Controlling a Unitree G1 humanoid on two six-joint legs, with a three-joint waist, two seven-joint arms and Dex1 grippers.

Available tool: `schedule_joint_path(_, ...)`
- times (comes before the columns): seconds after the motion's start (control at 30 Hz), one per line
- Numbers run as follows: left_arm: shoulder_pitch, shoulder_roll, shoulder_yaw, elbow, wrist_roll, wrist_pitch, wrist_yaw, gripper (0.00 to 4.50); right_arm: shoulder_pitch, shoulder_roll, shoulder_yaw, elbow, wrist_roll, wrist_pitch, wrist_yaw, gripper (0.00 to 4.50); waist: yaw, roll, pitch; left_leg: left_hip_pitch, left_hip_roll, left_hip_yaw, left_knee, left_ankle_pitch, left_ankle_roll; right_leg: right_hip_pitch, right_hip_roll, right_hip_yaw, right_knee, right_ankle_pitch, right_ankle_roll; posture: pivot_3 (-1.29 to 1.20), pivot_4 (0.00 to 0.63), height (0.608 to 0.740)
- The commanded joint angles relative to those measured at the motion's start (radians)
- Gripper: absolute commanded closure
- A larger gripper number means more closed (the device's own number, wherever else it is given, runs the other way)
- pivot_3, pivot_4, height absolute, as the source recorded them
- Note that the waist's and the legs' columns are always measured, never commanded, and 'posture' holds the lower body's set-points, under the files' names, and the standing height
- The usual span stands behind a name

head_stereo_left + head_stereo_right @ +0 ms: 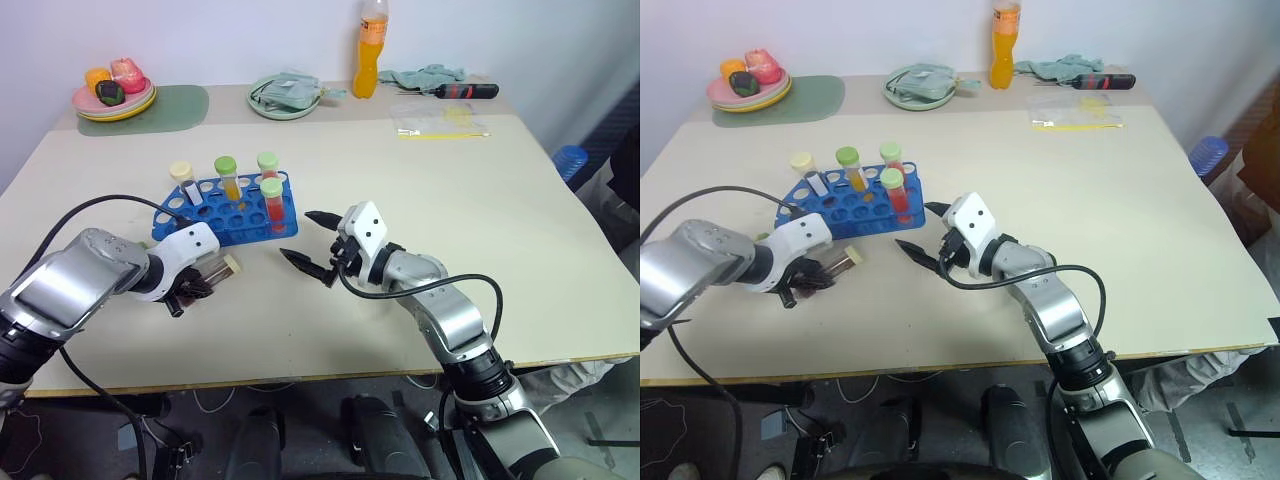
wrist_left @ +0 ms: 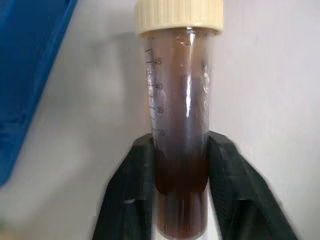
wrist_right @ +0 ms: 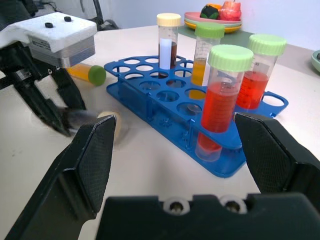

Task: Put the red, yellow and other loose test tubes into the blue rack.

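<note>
Left wrist view: brown tube (image 2: 180,125) with cream cap between left gripper (image 2: 180,200) fingers (image 2: 130,195), both pads touching tube sides, tube lying on table (image 2: 270,100) just beside blue rack (image 2: 30,65). Four tubes upright in rack: two red (image 3: 220,100) with green caps, one yellow (image 3: 204,60) with green cap, one dark with cream cap (image 3: 168,42). Loose yellow tube (image 3: 87,74) lying on table left of rack. Right gripper (image 1: 305,243) near rack corner, spread wide, holding nothing. Back edge: plate with toy food (image 1: 112,92), orange bottle (image 1: 369,50).
</note>
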Motion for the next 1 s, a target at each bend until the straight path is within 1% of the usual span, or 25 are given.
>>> schedule_joint_path(0.03, -0.026, 0.011, -0.005, 0.047, 0.076, -0.067, -0.053, 1.33, 0.008, 0.01, -0.001, -0.046, -0.001, -0.013, -0.011, 0.3, 0.0, 0.0, 0.0, 0.0, 0.0, 0.0, 0.0, 0.0, 0.0, 0.0, 0.0, 0.0, 0.0, 0.0, 0.0, 0.0, 0.15, 0.74)
schedule_joint_path(0.07, -0.026, 0.015, 0.014, 0.052, 0.07, -0.087, -0.08, 0.79, 0.01, 0.01, 0.0, -0.051, -0.001, -0.011, -0.013, 0.3, 0.0, 0.0, 0.0, 0.0, 0.0, 0.0, 0.0, 0.0, 0.0, 0.0, 0.0, 0.0, 0.0, 0.0, 0.0, 0.0, 0.15, 0.74)
schedule_joint_path(0.13, -0.02, 0.037, 0.071, 0.073, 0.051, -0.124, -0.135, 0.07, 0.014, 0.009, 0.0, -0.061, -0.001, -0.007, -0.017, 0.3, 0.0, 0.0, 0.0, 0.0, 0.0, 0.0, 0.0, 0.0, 0.0, 0.0, 0.0, 0.0, 0.0, 0.0, 0.0, 0.0, 0.15, 0.74)
schedule_joint_path(0.2, -0.006, 0.07, 0.127, 0.107, 0.041, -0.165, -0.182, 0.07, 0.017, 0.005, -0.002, -0.066, 0.001, -0.004, -0.017, 0.3, -0.002, 0.0, 0.0, -0.001, 0.0, 0.0, 0.0, 0.0, 0.0, 0.0, 0.0, 0.0, 0.0, 0.0, 0.0, 0.0, 0.15, 0.74)
schedule_joint_path(0.3, 0.024, 0.139, 0.23, 0.2, 0.034, -0.271, -0.261, 0.07, 0.018, -0.002, -0.006, -0.067, 0.004, -0.003, -0.013, 0.3, -0.005, 0.0, 0.0, -0.001, 0.0, 0.0, 0.0, 0.0, 0.0, -0.001, 0.0, 0.0, 0.0, 0.0, 0.0, 0.0, 0.15, 0.74)
schedule_joint_path(0.4, 0.03, 0.185, 0.303, 0.299, 0.032, -0.352, -0.337, 0.07, 0.014, -0.005, -0.006, -0.062, 0.007, -0.005, -0.004, 0.3, -0.003, 0.0, 0.0, -0.001, 0.0, 0.0, 0.0, 0.0, 0.0, -0.001, 0.0, 0.0, 0.0, 0.0, 0.0, 0.0, 0.15, 0.74)
schedule_joint_path(0.47, 0.005, 0.198, 0.321, 0.409, 0.07, -0.419, -0.361, 0.07, 0.006, -0.004, -0.003, -0.052, 0.009, -0.01, 0.006, 0.3, -0.001, 0.0, 0.0, -0.001, 0.0, 0.0, 0.0, 0.0, 0.0, -0.001, 0.0, 0.0, 0.0, 0.0, 0.0, 0.0, 0.15, 0.74)
schedule_joint_path(0.53, -0.04, 0.193, 0.309, 0.54, 0.13, -0.489, -0.362, 0.07, -0.001, -0.002, 0.0, -0.043, 0.009, -0.016, 0.015, 0.3, 0.001, 0.0, 0.0, -0.001, 0.0, 0.001, 0.0, 0.0, 0.0, -0.001, 0.0, 0.0, 0.0, 0.0, 0.0, 0.0, 0.15, 0.74)
schedule_joint_path(0.57, -0.061, 0.189, 0.296, 0.595, 0.155, -0.52, -0.371, 0.07, -0.003, -0.001, 0.0, -0.039, 0.009, -0.018, 0.019, 0.3, 0.001, 0.0, 0.0, -0.001, 0.0, 0.001, 0.0, 0.0, 0.0, -0.001, 0.0, 0.0, 0.0, 0.0, 0.0, 0.0, 0.15, 0.74)
schedule_joint_path(0.63, -0.1, 0.177, 0.235, 0.737, 0.262, -0.663, -0.377, 0.07, -0.01, 0.005, 0.004, -0.028, 0.008, -0.022, 0.025, 0.3, 0.001, 0.0, 0.0, -0.001, 0.0, 0.001, 0.0, 0.0, 0.0, -0.001, 0.0, 0.0, 0.0, 0.0, 0.0, 0.0, 0.15, 0.74)
schedule_joint_path(0.7, -0.15, 0.144, 0.195, 0.842, 0.331, -0.752, -0.393, 0.07, -0.015, 0.009, 0.005, -0.02, 0.008, -0.025, 0.031, 0.3, 0.001, 0.0, 0.0, 0.0, 0.0, 0.001, 0.0, 0.0, 0.0, -0.001, 0.0, 0.0, 0.0, 0.0, 0.0, 0.0, 0.15, 0.74)
schedule_joint_path(0.83, -0.308, 0.026, 0.123, 1.068, 0.45, -0.825, -0.429, 0.07, -0.018, 0.012, 0.006, -0.014, 0.004, -0.029, 0.034, 0.3, 0.009, -0.001, -0.001, -0.001, 0.0, 0.001, 0.001, 0.0, 0.0, -0.001, 0.0, -0.001, 0.0, 0.0, 0.0, 0.0, 0.15, 0.74)
schedule_joint_path(1.0, -0.408, -0.07, 0.055, 1.26, 0.562, -0.934, -0.466, 0.07, -0.009, 0.014, 0.004, -0.025, 0.0, -0.024, 0.026, 0.3, -0.001, -0.002, -0.001, -0.002, 0.0, 0.0, 0.001, 0.0, 0.0, -0.001, 0.0, -0.001, 0.0, 0.0, 0.0, 0.0, 0.15, 0.74)
